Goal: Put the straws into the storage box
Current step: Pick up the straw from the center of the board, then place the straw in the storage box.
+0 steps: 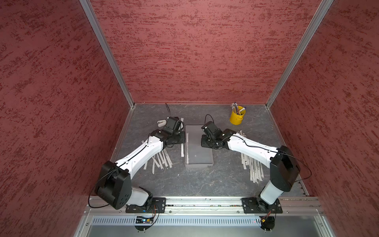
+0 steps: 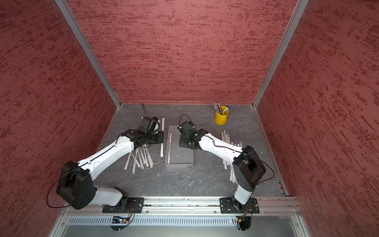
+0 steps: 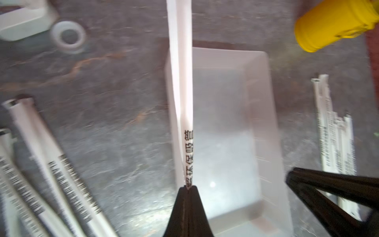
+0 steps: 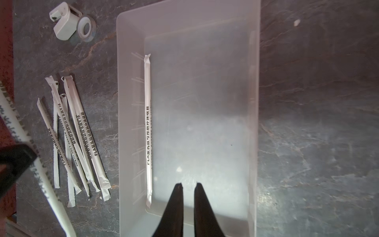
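Red textured walls close in a dark grey marbled counter. Storage box sits mid-counter, long side running near to far; every place below is given off the box.

Near-left of the box: loose fan of straws on the counter, partly under the left arm. Near-right of the box, well apart from it: bigger pile of straws, partly under the right arm.

Inside the box: one straw lying flat along the left wall, black print facing up.

Just outside the box's left wall: left tool clamped tight on a single straw, which runs parallel to the box's long side. Can't tell if that straw touches the counter.

Over the box, right of the straw inside: right tool, jaws a narrow gap apart, gripping nothing, tips pointing down at the box floor.

Far-left of the box: white tape dispenser with a tape roll touching it. Far-right of the box, well apart: yellow cup standing upright, pens sticking out of the top.
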You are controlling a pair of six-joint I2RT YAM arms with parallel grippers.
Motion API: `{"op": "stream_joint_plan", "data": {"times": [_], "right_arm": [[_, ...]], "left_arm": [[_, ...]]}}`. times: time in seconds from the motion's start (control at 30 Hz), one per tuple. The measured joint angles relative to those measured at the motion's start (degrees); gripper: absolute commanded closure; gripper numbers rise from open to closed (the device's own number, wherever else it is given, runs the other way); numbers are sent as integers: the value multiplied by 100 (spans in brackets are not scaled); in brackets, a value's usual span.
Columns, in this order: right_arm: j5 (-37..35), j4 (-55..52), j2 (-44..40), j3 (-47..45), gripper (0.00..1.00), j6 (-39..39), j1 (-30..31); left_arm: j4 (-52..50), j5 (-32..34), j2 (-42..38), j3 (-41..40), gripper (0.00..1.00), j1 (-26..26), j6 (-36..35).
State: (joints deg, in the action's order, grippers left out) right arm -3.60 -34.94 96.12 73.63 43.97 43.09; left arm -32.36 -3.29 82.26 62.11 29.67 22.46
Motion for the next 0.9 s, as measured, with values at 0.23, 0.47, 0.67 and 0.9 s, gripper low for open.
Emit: {"op": "stream_joint_plan", "data": {"times": [0.23,0.47,0.67,0.9], "right_arm": [[-166,0,-455,-286,86,-2,-337],[-162,20,-509,-599,86,22,-348],[-160,66,-507,-662,87,37,-350],[-153,138,-444,-662,87,37,-348]], "left_arm": [[212,-251,1515,562,98,474,72],[-68,72,2232,627,98,470,352],[-114,192,2229,619,95,470,634],[-105,240,2236,588,91,466,745]]}}
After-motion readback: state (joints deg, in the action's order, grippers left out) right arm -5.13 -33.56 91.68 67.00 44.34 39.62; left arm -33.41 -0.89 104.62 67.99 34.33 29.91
